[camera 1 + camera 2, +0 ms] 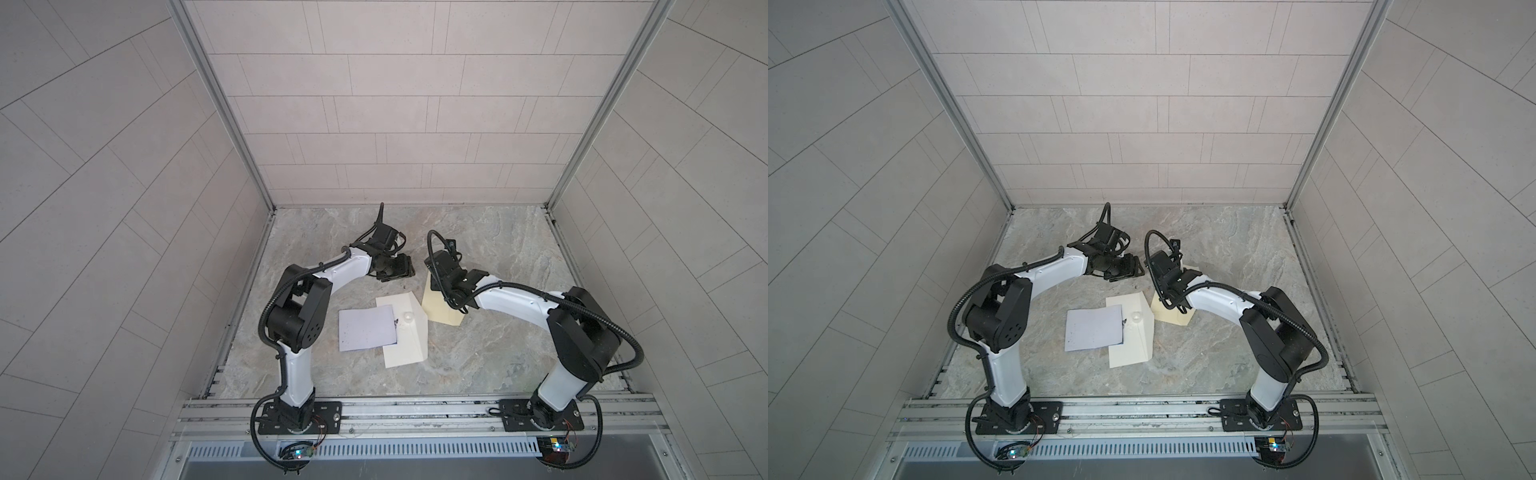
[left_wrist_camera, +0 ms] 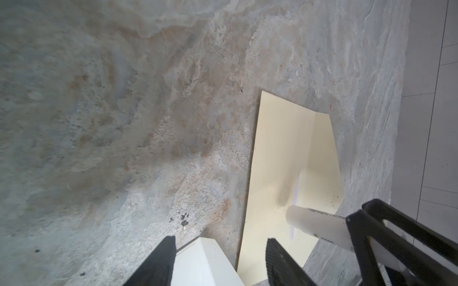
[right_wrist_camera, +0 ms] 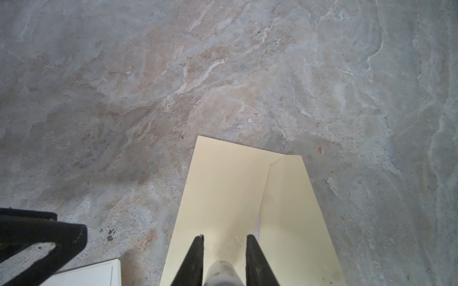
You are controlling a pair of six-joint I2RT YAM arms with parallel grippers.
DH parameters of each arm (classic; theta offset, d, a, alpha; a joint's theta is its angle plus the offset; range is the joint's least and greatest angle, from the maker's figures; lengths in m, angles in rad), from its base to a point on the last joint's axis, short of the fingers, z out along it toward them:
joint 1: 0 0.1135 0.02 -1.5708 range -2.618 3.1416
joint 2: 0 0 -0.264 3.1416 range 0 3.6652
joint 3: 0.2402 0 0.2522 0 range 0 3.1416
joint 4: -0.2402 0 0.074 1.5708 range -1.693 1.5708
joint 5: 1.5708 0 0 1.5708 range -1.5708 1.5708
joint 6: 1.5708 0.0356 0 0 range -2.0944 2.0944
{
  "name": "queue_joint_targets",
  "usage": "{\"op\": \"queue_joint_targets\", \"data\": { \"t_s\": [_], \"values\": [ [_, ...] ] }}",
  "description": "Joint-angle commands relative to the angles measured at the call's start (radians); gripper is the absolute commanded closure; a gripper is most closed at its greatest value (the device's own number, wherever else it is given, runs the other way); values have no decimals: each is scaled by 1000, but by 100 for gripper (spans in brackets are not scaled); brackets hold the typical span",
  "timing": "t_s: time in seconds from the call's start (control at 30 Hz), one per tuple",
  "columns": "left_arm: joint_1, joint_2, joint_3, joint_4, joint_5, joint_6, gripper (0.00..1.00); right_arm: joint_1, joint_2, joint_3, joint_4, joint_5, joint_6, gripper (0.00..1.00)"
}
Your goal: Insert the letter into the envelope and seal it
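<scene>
Cream envelope lies flat on the table, straight under the right pincer. That pincer is closed on a white tube, which sticks out past the fingers with its blunt end down at the envelope's face; I cannot tell whether it touches. The flap is folded open, and a pale lilac sliver shows at the crease, inside the mouth.

Beside the cream envelope, and clear of it, hangs the left pincer, its fingers standing well apart with nothing between them.

Just beside the cream envelope, on the side nearer the arm bases, is a white envelope with its flap open too; I cannot tell whether the two touch. A lilac sheet lies on top of it, overlapping the edge farthest from the cream envelope. A small white round thing sits on the white envelope near its crease.

Both arms are bent at the elbow, forearms reaching in toward the cream envelope, the right wrist tipped down over it.

Dark marks on the tube are too blurred to read.
</scene>
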Motion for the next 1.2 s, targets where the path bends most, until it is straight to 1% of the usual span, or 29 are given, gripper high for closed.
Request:
{"op": "queue_joint_targets", "data": {
  "t_s": [0.0,0.17,0.47,0.63,0.8,1.0,1.17],
  "values": [
    [-9,25,46,-78,34,57,35,0,15,-6,51,65,-15,100],
    [-14,46,67,-103,59,83,35,3,39,-39,70,85,-17,100],
    [-27,76,96,-116,88,96,34,20,62,-113,78,65,-6,100],
    [-38,98,113,-124,112,117,33,21,31,-181,108,-22,-9,100],
    [-53,146,164,-172,143,154,32,21,7,-240,146,-98,-16,100],
    [-81,212,243,-241,136,196,32,1,-31,-255,120,-152,-30,100],
    [-96,272,299,-288,140,224,32,-44,-39,-268,107,-198,-5,100]
  ]
}}
